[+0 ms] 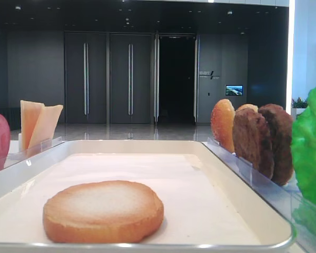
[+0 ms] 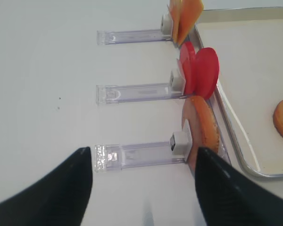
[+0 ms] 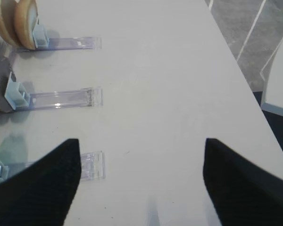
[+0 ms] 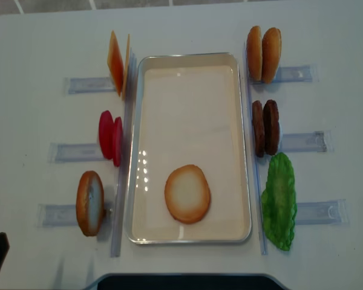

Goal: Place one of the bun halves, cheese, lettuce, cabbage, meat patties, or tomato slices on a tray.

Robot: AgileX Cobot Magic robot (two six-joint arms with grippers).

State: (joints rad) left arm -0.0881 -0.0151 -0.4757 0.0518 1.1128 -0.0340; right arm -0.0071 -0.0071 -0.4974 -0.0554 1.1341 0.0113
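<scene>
Round golden-brown bun half (image 4: pixel 187 193) lies flat on cream rectangular tray (image 4: pixel 193 60), 6 o'clock end. Left claw (image 2: pixel 144 188) and right claw (image 3: pixel 141 181) spread, empty. Next piece: centre on bun, release low.

Golden-brown bun half (image 4: pixel 187 194) with paler toasted face on cream-white tray (image 4: pixel 190 59). Pale orange cheese (image 4: pixel 116 62), pinkish-red tomato slices (image 4: pixel 110 136), dark brown grainy meat patties (image 4: pixel 265 127), bright green lettuce (image 4: pixel 279 200). Black gripper fingers (image 2: pixel 52 186).
</scene>
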